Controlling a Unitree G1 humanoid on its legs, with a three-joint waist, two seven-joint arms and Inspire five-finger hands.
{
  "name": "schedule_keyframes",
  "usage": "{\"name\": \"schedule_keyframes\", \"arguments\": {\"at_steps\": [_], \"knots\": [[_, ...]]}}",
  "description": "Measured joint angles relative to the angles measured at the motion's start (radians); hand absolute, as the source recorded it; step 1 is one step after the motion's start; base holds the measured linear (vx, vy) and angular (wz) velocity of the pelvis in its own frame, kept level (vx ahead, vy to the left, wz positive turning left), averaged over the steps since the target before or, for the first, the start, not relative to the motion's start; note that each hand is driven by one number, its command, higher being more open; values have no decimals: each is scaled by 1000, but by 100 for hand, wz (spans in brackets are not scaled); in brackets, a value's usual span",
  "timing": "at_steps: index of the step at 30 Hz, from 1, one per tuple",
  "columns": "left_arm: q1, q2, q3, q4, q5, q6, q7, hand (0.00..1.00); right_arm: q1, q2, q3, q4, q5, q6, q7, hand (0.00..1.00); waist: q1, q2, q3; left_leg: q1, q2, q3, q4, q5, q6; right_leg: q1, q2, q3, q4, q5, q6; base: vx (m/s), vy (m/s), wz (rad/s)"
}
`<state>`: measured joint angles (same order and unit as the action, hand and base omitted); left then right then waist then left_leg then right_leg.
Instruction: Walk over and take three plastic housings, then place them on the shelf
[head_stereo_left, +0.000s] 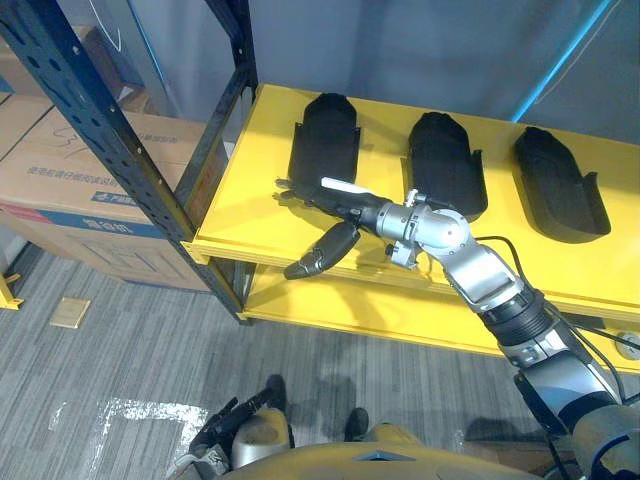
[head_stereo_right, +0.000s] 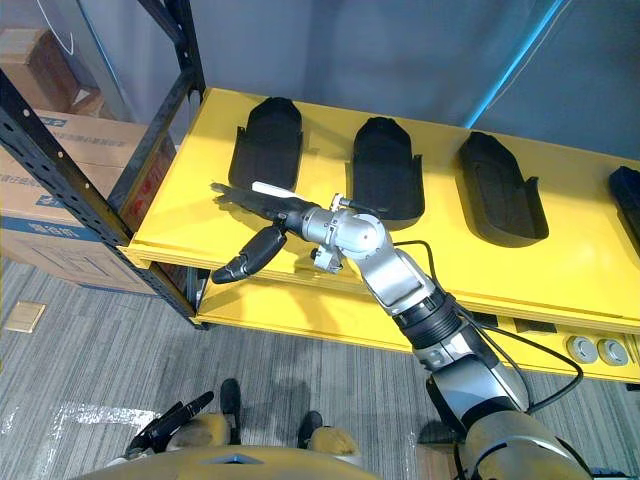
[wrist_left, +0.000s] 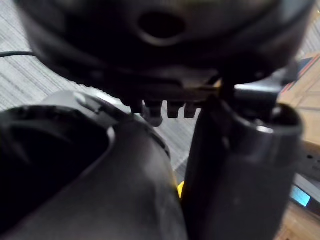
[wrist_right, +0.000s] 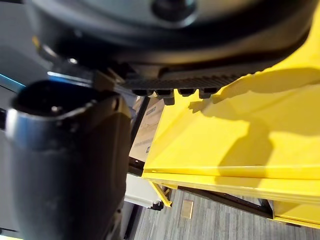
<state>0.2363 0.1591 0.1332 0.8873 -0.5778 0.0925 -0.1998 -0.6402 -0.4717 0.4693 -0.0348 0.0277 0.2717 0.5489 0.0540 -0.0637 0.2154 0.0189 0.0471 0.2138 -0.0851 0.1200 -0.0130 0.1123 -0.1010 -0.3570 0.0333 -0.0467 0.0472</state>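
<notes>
At the rack: we face a black steel upright (head_stereo_left: 110, 140) carrying a yellow shelf (head_stereo_left: 250, 215), with a lower level (head_stereo_left: 330, 305) of the same yellow beneath it.
Cardboard boxes (head_stereo_left: 70, 190): stacked on the floor to the left, behind the upright.
Housings: four black plastic shells lie in a row on the shelf, apart from one another and set well back from its front edge. The first three from the left are the left housing (head_stereo_left: 325, 135), the middle housing (head_stereo_left: 445, 160) and the right housing (head_stereo_left: 560, 185), which shows its hollow side up.
Right hand (head_stereo_left: 355, 208): it is stretched out over the shelf just in front of the left housing, with its fingers straight and flat. Its thumb hangs past the shelf's front edge, and it holds nothing.
Left hand (head_stereo_left: 235, 415): it hangs low near the floor, and it is open.
Progress: with four housings on the shelf and the right hand empty, we judge the placing done or all but done.
Handling: we expect each housing to be light, stiff and thin-walled. Its smooth skin may slip in the hand or slide on the painted shelf.
Hold: we would pinch across the narrow width near the middle, thumb on one side wall and fingers on the other.
</notes>
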Motion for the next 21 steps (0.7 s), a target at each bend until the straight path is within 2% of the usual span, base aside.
{"name": "schedule_keyframes", "arguments": {"at_steps": [8, 13, 21], "knots": [[0, -1, 0, 8, 1, 0, 0, 100, 1, 6, 0, 1, 38, -6, -8, 100, 0, 7, -9, 7, 1, 4, 0, 0, 0, 4, 0, 5, 0, 1, 1, 0, 0, 0], [5, -1, 0, 9, 1, 0, 0, 100, 1, 6, -5, 1, 53, -46, -33, 100, -1, 4, -19, 8, 2, 7, -1, 0, 0, 5, 1, 7, -1, 2, 1, 0, 0, 0], [5, -2, 0, 16, 0, -3, 0, 100, 1, 10, -93, -41, 55, -149, -201, 100, -1, 3, -19, 12, 2, 11, 0, 0, 0, 8, 1, 9, -2, 4, 1, 0, 0, 0]]}}
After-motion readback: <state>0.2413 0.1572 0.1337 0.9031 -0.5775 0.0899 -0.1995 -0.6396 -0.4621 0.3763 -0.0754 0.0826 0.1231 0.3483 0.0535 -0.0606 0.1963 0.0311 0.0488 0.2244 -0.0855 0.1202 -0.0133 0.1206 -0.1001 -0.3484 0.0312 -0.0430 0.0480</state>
